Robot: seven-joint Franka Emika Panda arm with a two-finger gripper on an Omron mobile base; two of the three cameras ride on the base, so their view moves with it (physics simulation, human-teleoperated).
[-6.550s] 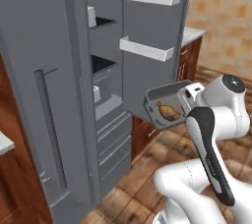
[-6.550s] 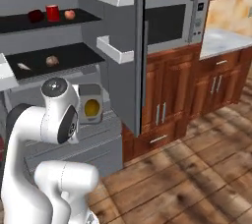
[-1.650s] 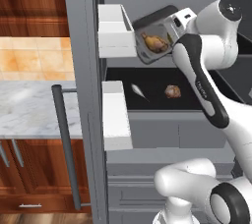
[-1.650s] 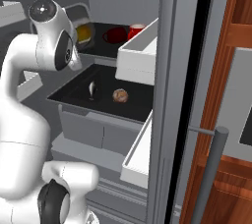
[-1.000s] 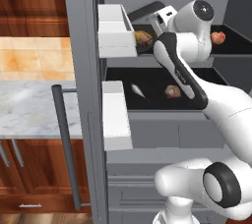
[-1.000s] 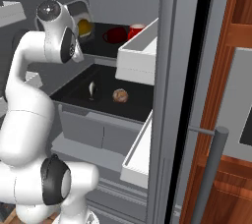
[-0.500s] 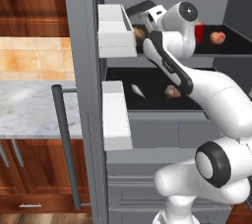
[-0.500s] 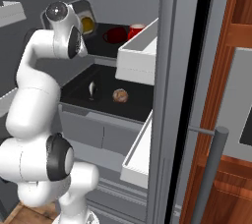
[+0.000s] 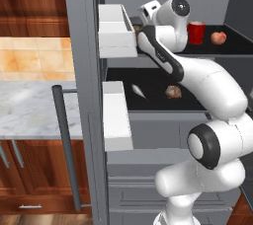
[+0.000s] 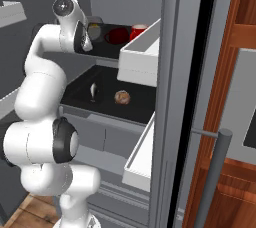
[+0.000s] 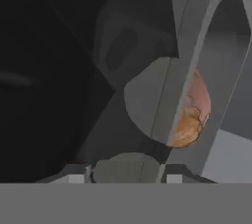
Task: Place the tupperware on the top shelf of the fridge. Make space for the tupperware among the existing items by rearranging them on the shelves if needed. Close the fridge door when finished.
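The fridge (image 9: pixel 79 71) stands open. My gripper (image 9: pixel 140 25) is open and off the tupperware (image 9: pixel 135 27), a grey tub with orange-brown food (image 11: pixel 193 115), which rests on the left end of the top shelf (image 9: pixel 232 47). A white door bin hides most of the tub in the left base view. In the right base view the tupperware (image 10: pixel 95 31) sits just past my gripper (image 10: pixel 89 33). To its right on that shelf stand a red can (image 9: pixel 196 32) and an apple (image 9: pixel 218 37). A brown lump (image 9: pixel 173 92) and a white slender piece (image 9: pixel 138 91) lie on the lower shelf (image 9: pixel 153 78).
White door bins (image 9: pixel 116 31) (image 9: pixel 116 115) jut out on the left door, close to my hand. On the right door, another bin (image 10: pixel 142 57) hangs beside the shelves. A marble counter (image 9: pixel 29 110) and wooden cabinets (image 9: pixel 29 169) lie left of the fridge.
My hand has pushed deeper into the fridge and to the left along the top shelf. The tupperware has gone with it, now mostly behind the door bin. The groceries have not moved.
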